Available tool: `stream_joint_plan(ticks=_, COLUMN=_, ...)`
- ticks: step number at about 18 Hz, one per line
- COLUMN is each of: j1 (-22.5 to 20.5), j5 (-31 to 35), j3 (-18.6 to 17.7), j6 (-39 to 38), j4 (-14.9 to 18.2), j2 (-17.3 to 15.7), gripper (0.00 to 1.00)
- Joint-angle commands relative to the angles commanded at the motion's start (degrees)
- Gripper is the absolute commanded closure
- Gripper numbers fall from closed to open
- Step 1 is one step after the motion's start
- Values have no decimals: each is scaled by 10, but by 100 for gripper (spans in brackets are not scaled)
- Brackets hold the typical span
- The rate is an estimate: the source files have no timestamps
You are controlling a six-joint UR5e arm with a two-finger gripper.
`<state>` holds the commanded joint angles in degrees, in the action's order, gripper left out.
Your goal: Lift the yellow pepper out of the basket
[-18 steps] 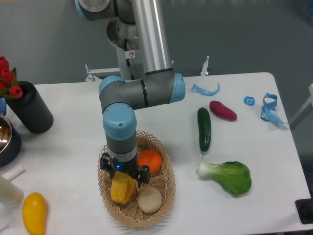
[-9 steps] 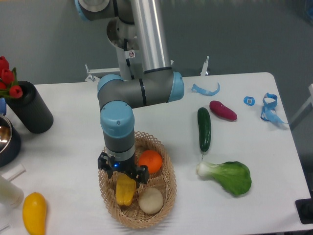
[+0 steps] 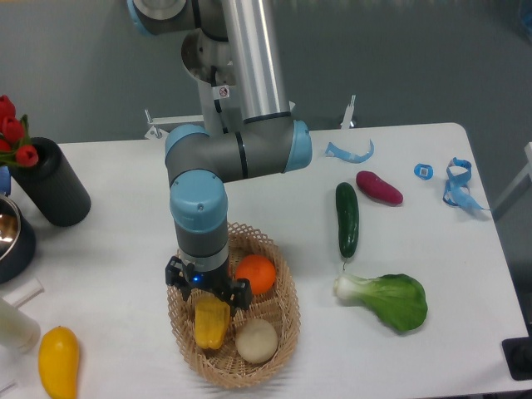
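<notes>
The small bumpy yellow pepper (image 3: 210, 323) lies inside the light tan woven wicker basket (image 3: 283, 274), on its left side. The robot's black two-finger claw (image 3: 208, 301) points straight down, right on top of the pepper. Its fingers sit close on both sides of the pepper's top end, but they are open and do not squeeze it. A round orange fruit (image 3: 253, 273) lies in the basket beside the claw, and a pale round ball-shaped thing (image 3: 255, 340) lies near the pepper. On the white table (image 3: 274, 183) lie a long dark green cucumber (image 3: 347, 219) and a smooth yellow egg-shaped fruit (image 3: 58, 361).
</notes>
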<state>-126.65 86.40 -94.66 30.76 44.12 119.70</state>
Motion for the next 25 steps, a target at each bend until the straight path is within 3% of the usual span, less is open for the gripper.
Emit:
stream_joint_plan(ticks=5, j1=0, j5=2, j3=6, j6=1, j4=-3, j2=10, gripper=0)
stream_joint_plan(ticks=6, j1=0, j5=3, j3=7, j6=1, j4=-3, j2=11, gripper=4)
stream_joint_plan(ticks=10, j1=0, j5=3, j3=5, j6=3, j4=-4, j2=11, gripper=40)
stream_joint_plan(ticks=14, j1=0, j5=4, j3=6, j6=4, j4=-4, j2=10, gripper=82)
stream_joint_plan(ticks=17, j1=-3, j5=2, j3=18, j6=8, j4=-4, j2=2, gripper=83)
stream_joint_plan(ticks=25, j1=-48, j5=-2, j3=56, j6=40, j4=-4, j2=-78, gripper=82)
